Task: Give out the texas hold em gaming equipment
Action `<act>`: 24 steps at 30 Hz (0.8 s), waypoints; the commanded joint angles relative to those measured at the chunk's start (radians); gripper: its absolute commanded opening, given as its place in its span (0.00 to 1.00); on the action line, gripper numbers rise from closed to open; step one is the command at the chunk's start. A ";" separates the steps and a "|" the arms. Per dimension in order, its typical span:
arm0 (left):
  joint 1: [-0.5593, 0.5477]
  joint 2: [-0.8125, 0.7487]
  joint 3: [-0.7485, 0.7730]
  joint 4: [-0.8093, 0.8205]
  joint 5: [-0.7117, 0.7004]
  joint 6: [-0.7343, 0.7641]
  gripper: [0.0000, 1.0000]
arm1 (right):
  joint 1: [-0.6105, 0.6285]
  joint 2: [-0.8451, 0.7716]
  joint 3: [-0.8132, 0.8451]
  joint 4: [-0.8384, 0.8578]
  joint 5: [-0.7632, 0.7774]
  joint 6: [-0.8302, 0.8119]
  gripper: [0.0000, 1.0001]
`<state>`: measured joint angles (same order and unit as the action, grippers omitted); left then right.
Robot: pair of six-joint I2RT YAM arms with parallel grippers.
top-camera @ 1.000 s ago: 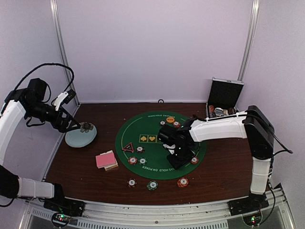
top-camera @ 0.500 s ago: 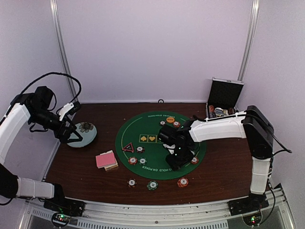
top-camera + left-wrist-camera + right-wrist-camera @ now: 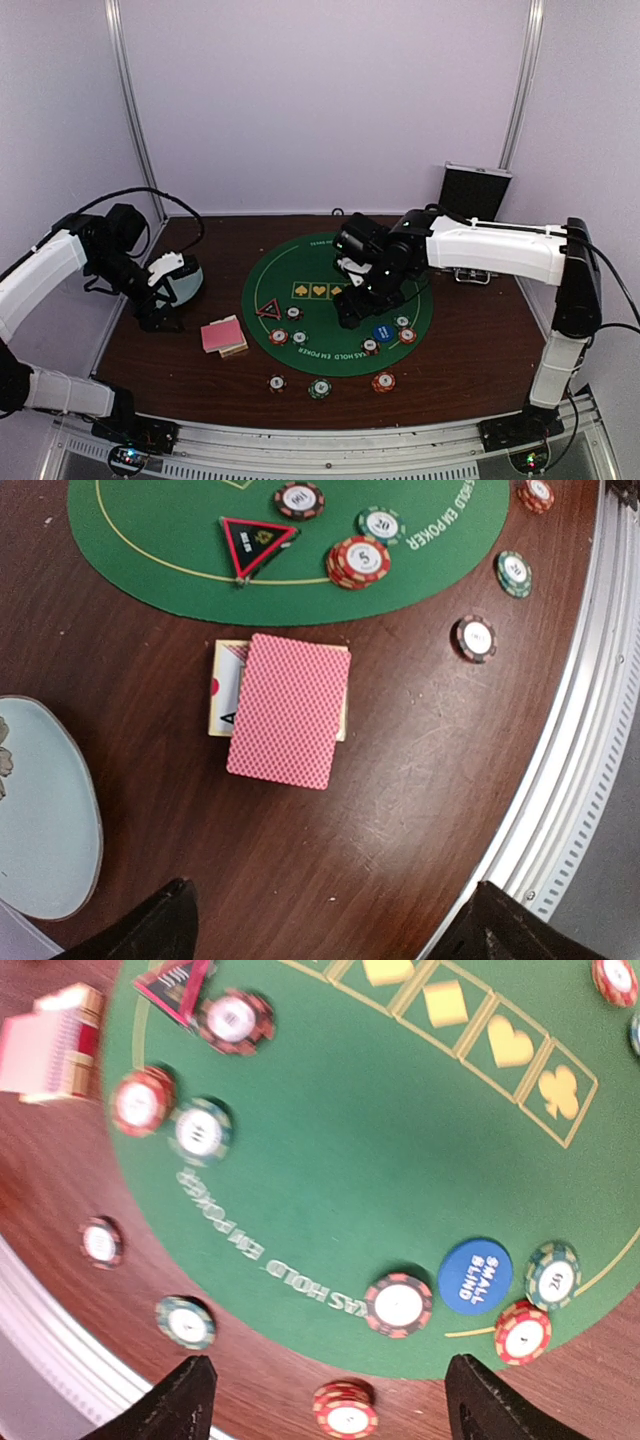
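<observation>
Hovering with fingers [image 3: 165, 930] spread, empty: left gripper [image 3: 335, 935] near the pink-backed card deck [image 3: 288, 710] beside the green mat [image 3: 150, 540], right gripper [image 3: 330, 1400] above chips [image 3: 398, 1305]. Deck looks light, slippery (may fan); pinch long edges.

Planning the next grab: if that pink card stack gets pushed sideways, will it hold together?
Probably not: the card stack looks loose, its top already skewed off the cards below, so it likely fans out. Single cards probably bend easily.

The cards [image 3: 285, 710] are pink-red latticed, the button [image 3: 473, 1275] blue, the mat [image 3: 350, 1140] green.
</observation>
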<state>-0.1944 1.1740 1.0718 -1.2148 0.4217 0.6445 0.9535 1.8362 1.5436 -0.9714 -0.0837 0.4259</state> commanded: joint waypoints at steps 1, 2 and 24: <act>-0.055 0.002 -0.067 0.094 -0.060 0.002 0.98 | 0.005 -0.044 0.025 0.090 -0.087 0.091 0.84; -0.068 0.001 -0.080 0.111 -0.066 0.005 0.98 | 0.004 -0.043 0.020 0.134 -0.112 0.114 0.84; -0.228 0.232 -0.111 0.311 -0.195 0.044 0.97 | 0.002 -0.042 -0.032 0.371 -0.194 0.277 1.00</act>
<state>-0.4030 1.3891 0.9539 -0.9478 0.2451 0.6617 0.9535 1.8420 1.5299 -0.6163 -0.2874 0.6811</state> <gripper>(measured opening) 0.976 0.995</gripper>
